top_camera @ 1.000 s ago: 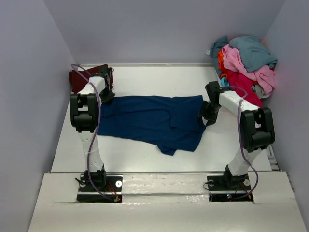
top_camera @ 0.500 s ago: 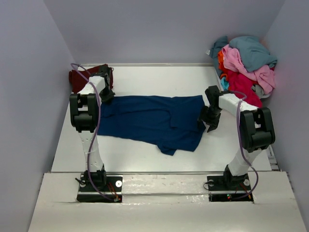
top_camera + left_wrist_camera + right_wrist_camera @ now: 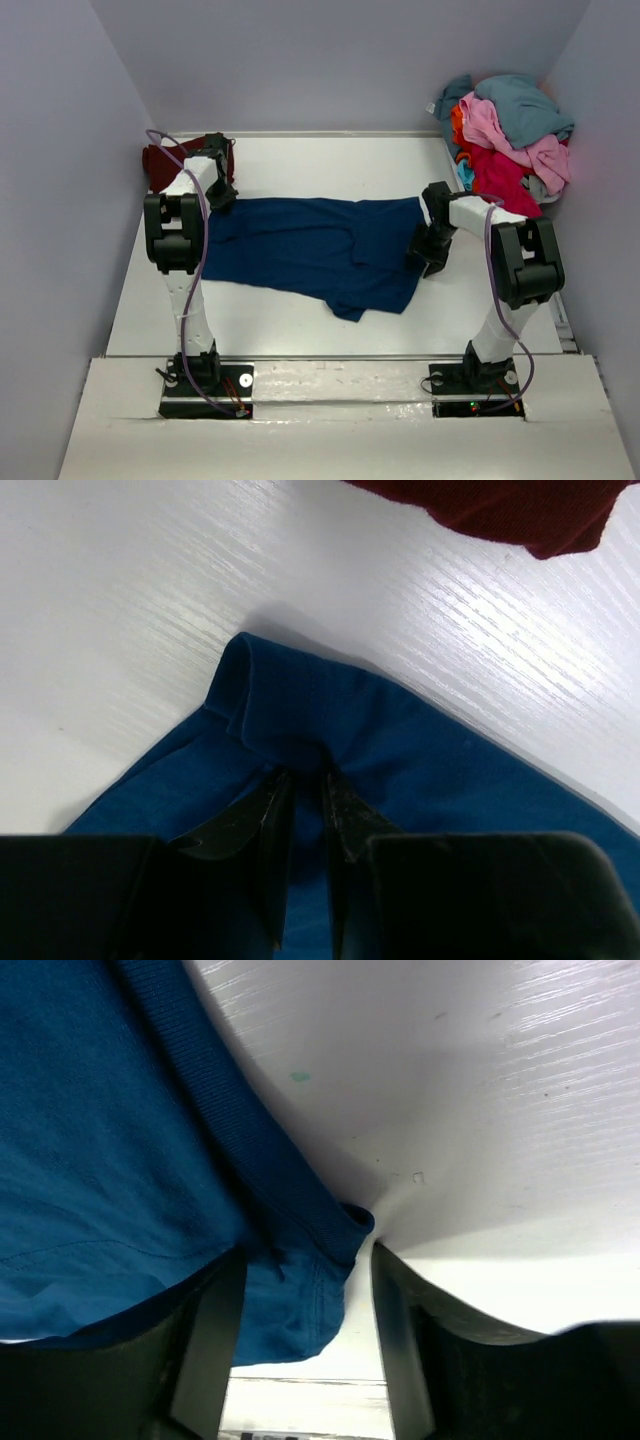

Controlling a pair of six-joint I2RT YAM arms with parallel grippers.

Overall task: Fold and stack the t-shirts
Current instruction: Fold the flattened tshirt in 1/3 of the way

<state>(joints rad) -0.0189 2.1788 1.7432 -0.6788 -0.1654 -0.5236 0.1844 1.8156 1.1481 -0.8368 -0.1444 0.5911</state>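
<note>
One blue t-shirt (image 3: pixel 310 250), one maroon t-shirt (image 3: pixel 160 160) and one far-right heap of t-shirts (image 3: pixel 510 130) in at least four colours. Two arms: left arm (image 3: pixel 178 235), right arm (image 3: pixel 520 262).

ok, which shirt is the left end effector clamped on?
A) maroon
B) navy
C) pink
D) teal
B: the left end effector has its fingers closed on a fold at the edge of the navy t-shirt, while the maroon t-shirt lies apart from it.
</note>
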